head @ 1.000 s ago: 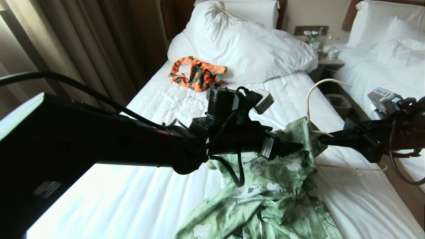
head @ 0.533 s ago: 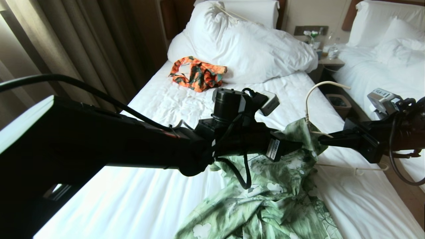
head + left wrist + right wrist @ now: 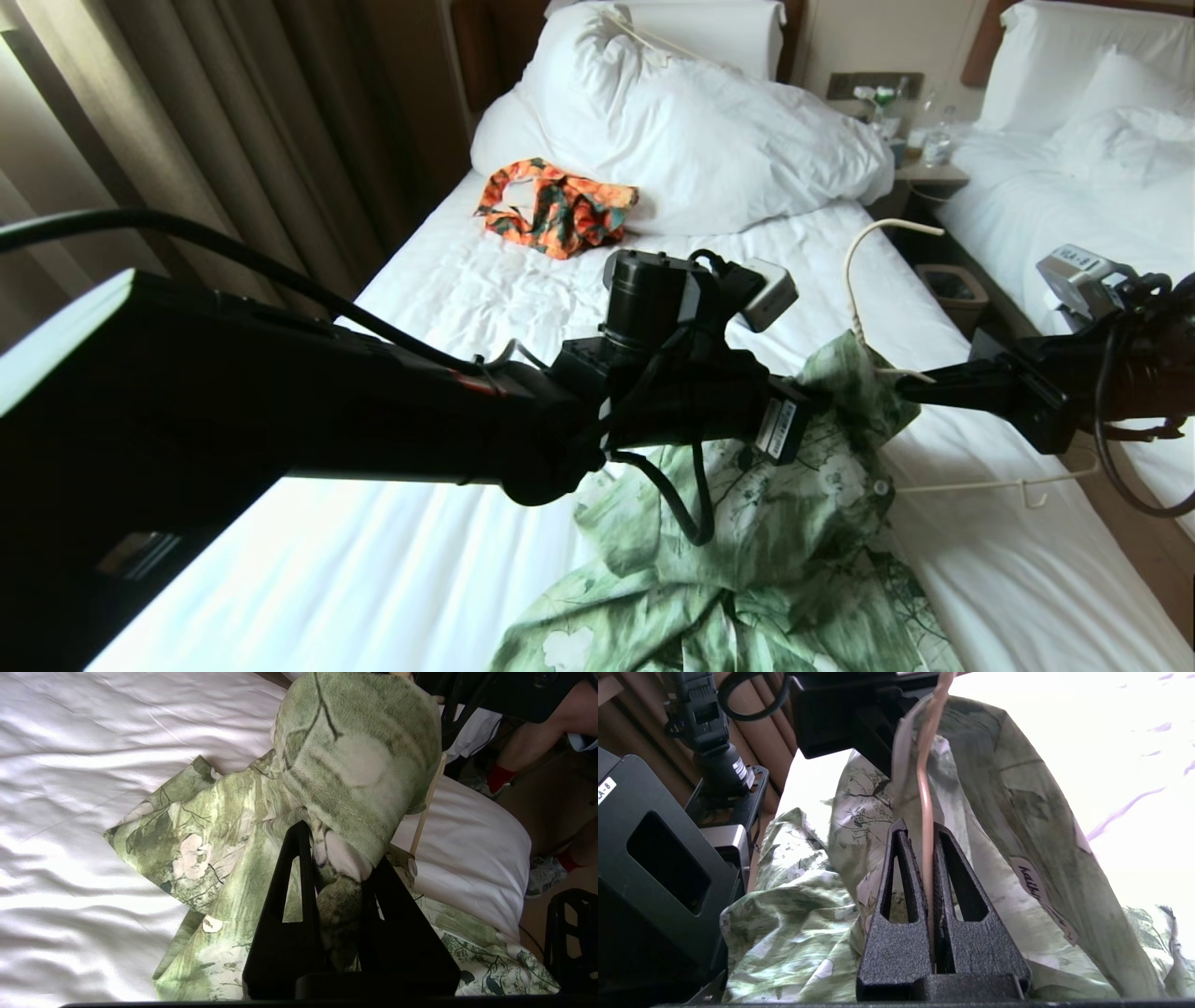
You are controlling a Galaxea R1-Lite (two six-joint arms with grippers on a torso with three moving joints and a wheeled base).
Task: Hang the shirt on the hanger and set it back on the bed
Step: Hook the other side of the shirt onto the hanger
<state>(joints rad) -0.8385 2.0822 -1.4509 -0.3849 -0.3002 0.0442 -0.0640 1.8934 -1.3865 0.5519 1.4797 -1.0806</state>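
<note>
A hotel room with brown curtains on the left holds the bed, its white sheet wrinkled and pillows piled at the head. Beyond the left gripper lies an orange patterned garment. That gripper's jaws are pinched on a fold of the shirt, which is lifted at its tip and trails onto the sheet below. Just right of it, the right gripper is clamped on the hanger, whose hook rises above it and whose free end juts out beneath.
</note>
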